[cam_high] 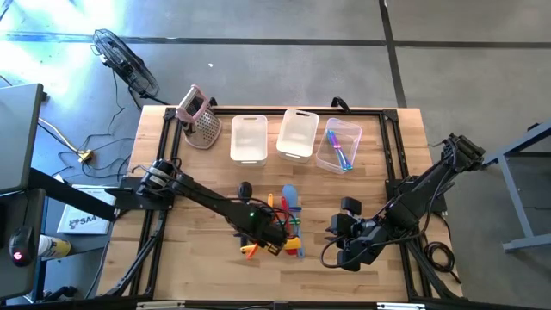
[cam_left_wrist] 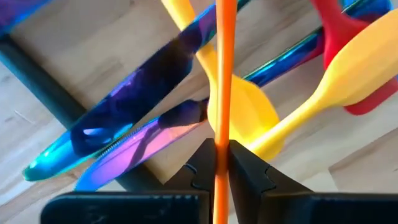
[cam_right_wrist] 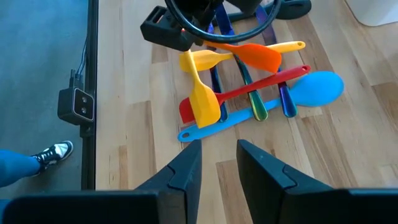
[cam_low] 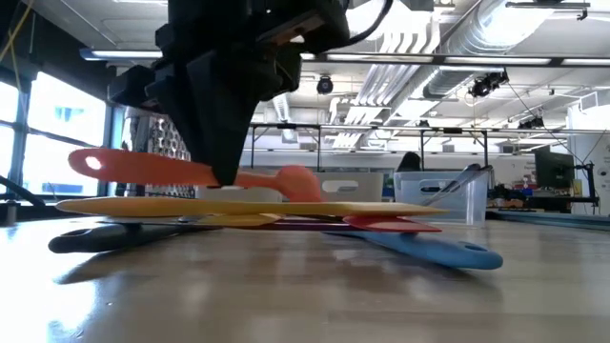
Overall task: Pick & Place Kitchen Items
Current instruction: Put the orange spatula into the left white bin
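A pile of slim plastic utensils (cam_high: 288,220) lies on the wooden table near its front middle. It includes yellow spatulas (cam_right_wrist: 202,102), a red one (cam_right_wrist: 249,87), a blue spoon (cam_right_wrist: 317,87) and shiny blue-purple pieces (cam_left_wrist: 124,118). My left gripper (cam_high: 274,234) stands over the pile, shut on an orange spatula (cam_low: 143,169). My right gripper (cam_high: 331,243) is open and empty, just right of the pile and pointing at it; it also shows in the right wrist view (cam_right_wrist: 217,152). My left gripper pinches the orange spatula's slim handle (cam_left_wrist: 222,118) between its two fingers (cam_left_wrist: 245,167), about midway between the holed end (cam_low: 91,162) and the blade (cam_low: 295,181). The fingers point down from above and lie across the handle. The spatula sits nearly level just above the yellow spatula (cam_low: 286,208); I cannot tell whether its blade touches the pile.
Three clear bins stand in a row at the far side (cam_high: 248,138) (cam_high: 299,133) (cam_high: 338,146); the right one holds a few utensils. A perforated basket with a pink rim (cam_high: 200,116) stands at the far left. Bare wood lies left of and in front of the pile.
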